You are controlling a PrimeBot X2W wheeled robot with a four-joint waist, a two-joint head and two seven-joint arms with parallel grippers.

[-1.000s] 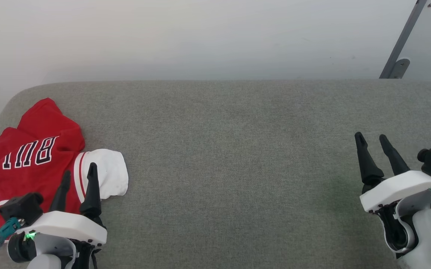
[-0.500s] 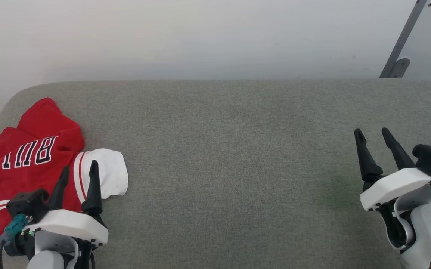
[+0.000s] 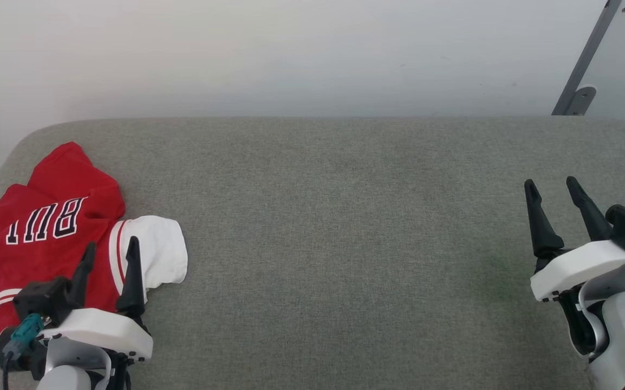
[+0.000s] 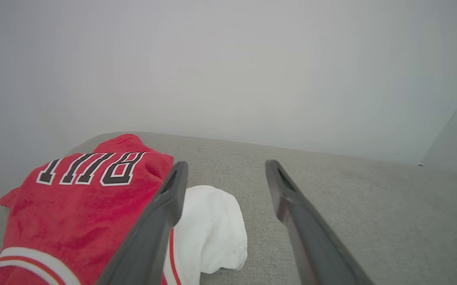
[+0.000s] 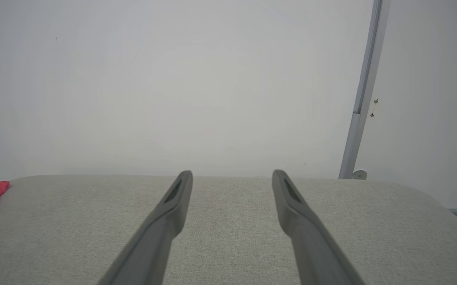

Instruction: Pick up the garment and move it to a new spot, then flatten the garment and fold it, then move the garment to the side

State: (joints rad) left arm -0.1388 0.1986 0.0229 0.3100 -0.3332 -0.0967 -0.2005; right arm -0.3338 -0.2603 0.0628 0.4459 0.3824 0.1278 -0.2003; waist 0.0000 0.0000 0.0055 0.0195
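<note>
While both claws are spread wide with nothing pinched between them, the garment (image 3: 41, 254) is seen bunched in a heap at the left gripper (image 3: 112, 244), mostly to that claw's left and ahead of its tips. In the left wrist view the left gripper (image 4: 226, 164) is shown with its left finger (image 4: 161, 213) laid across the seam of red body and white sleeve (image 4: 212, 221), and its right finger (image 4: 303, 229) over bare grey cushion (image 4: 371, 221); whether the cloth is touched cannot be told. The garment is crumpled, not flattened; the lettering (image 3: 47, 221) is read upside down from the head view, with "BULL" exposed and the rest lost in a fold; striped trim (image 3: 113, 254) is seen between red and white, just below that claw's tips.

The right gripper (image 3: 551, 182) is held well apart from the garment, which lies far to that claw's left. In the right wrist view a red corner is caught at the far left of the right gripper (image 5: 232, 173), with bare cushion beneath and ahead of its tips; a white wall (image 5: 173, 79) is faced beyond the cushion edge; a grey metal strut (image 5: 365, 91) is seen ahead and to that claw's right.
</note>
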